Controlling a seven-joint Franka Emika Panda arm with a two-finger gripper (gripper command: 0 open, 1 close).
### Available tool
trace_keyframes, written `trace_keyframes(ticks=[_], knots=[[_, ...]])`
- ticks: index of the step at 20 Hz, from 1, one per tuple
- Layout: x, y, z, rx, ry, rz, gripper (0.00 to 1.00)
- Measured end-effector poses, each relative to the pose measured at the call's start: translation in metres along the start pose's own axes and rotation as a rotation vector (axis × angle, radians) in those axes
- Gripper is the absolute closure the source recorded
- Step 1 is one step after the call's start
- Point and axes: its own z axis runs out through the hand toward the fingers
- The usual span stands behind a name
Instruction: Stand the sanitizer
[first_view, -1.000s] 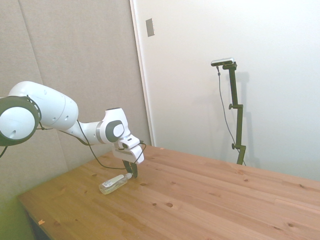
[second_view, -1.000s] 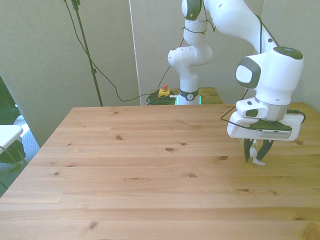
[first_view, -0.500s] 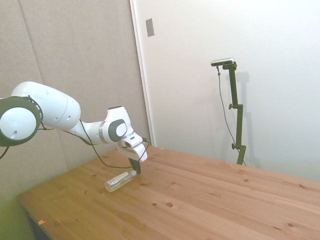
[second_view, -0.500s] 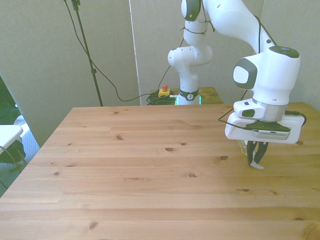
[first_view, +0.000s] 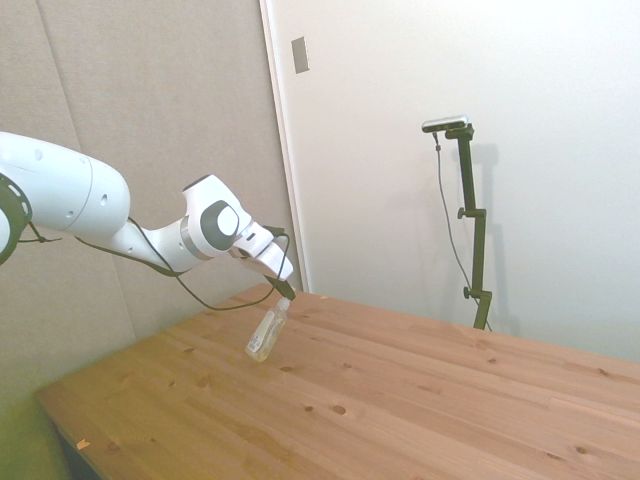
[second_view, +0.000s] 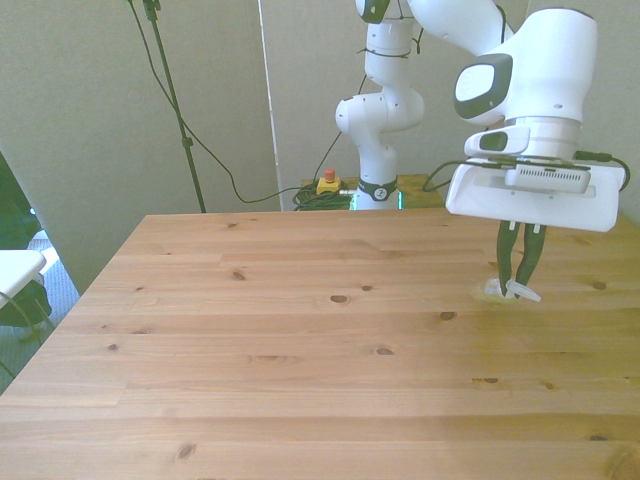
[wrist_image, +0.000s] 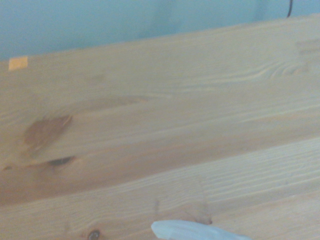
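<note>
The gripper (first_view: 284, 293) pinches the bottle (first_view: 266, 334) by its white cap, fingers (second_view: 524, 262) closed narrow around it. The bottle hangs slanting down from the fingertips, its yellowish base lowest and close over the table (first_view: 420, 400); whether the base touches the wood I cannot tell. In the wrist view only a pale blurred sliver of the bottle (wrist_image: 192, 231) shows over the planks (wrist_image: 150, 130)

gripper (first_view: 285, 295) raised, sanitizer (first_view: 266, 333) lifted from lying to tilted
</note>
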Motion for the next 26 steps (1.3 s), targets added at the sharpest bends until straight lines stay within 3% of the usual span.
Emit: trace_keyframes(ticks=[6,15,20,25,26], knots=[[-0.006,0.008,-0.01,0.104,0.19,0.065,1.0],[-0.003,0.027,0.015,0.215,0.451,0.182,1.0],[-0.017,0.028,0.03,0.245,0.536,0.218,1.0],[-0.025,0.028,0.035,0.251,0.554,0.208,1.0],[-0.025,0.028,0.036,0.25,0.554,0.207,0.0]])
